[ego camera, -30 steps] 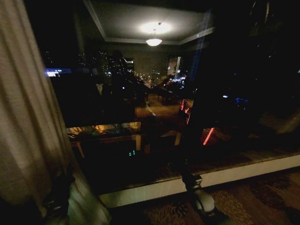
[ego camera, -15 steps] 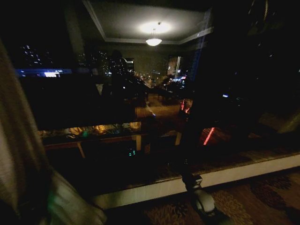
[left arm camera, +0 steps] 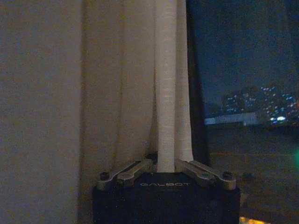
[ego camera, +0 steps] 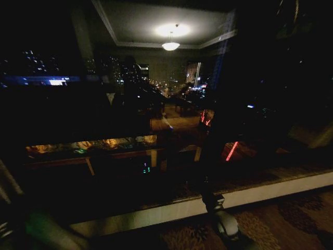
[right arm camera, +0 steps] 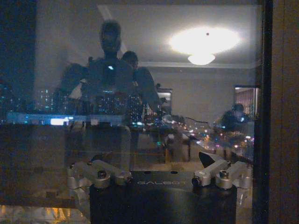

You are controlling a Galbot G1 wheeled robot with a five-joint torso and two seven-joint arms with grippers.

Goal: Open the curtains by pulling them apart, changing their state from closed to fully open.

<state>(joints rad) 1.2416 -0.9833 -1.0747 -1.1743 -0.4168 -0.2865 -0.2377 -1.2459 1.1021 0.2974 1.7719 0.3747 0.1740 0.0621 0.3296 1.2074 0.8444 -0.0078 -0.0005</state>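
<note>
In the left wrist view, a bunched fold of the cream curtain [left arm camera: 167,93] runs straight up from my left gripper [left arm camera: 167,164], which is shut on it. More of the same pleated panel hangs beside the fold. In the head view my left arm [ego camera: 31,229] is a blur at the lower left corner. My right gripper [right arm camera: 161,176] faces the bare window glass, open, with nothing between its spread fingers [right arm camera: 99,174]. The right arm [ego camera: 221,219] reaches up from the bottom of the head view toward the sill.
A wide dark window [ego camera: 156,104] shows city lights and the room's reflected ceiling lamp [ego camera: 170,46]. A pale sill [ego camera: 250,195] runs below it, above patterned carpet [ego camera: 281,224]. A dark upright frame [right arm camera: 266,112] borders the glass near my right gripper.
The cream curtain that covered the left of the head view has slid left and almost out of it, along with my left arm. More dark glass is uncovered. The right arm has stayed put.
</note>
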